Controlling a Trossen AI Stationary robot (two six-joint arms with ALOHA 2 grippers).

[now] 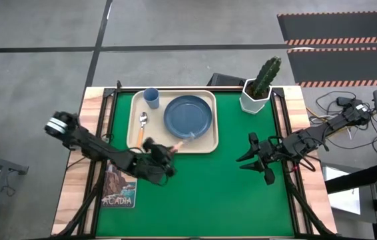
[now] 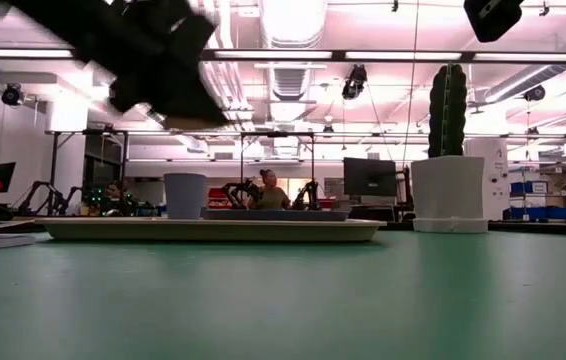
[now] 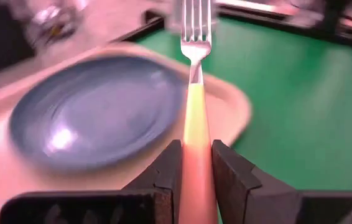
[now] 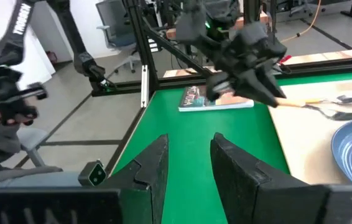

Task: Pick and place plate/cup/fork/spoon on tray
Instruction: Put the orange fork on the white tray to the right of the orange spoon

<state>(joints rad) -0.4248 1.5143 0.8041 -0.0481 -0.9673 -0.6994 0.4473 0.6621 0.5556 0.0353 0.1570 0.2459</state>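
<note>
The left hand (image 1: 164, 159) is clamped on the fork (image 3: 194, 106), handle pinched between both fingers, tines pointing out over the near edge of the tray (image 1: 210, 143), just beside the plate (image 1: 188, 115). The fork is off the surface, hanging above the tray's front rim. On the tray, the plate sits to the right, the spoon (image 1: 141, 127) lies left of it, and the light-blue cup (image 1: 151, 97) stands in the back left corner. Over on the right, the right hand (image 1: 260, 160) waits above the green mat (image 1: 208, 193), fingers spread and holding nothing. A potted cactus (image 1: 260, 84) stands at the bench's back right, and a booklet (image 1: 118, 185) lies near the left arm.
</note>
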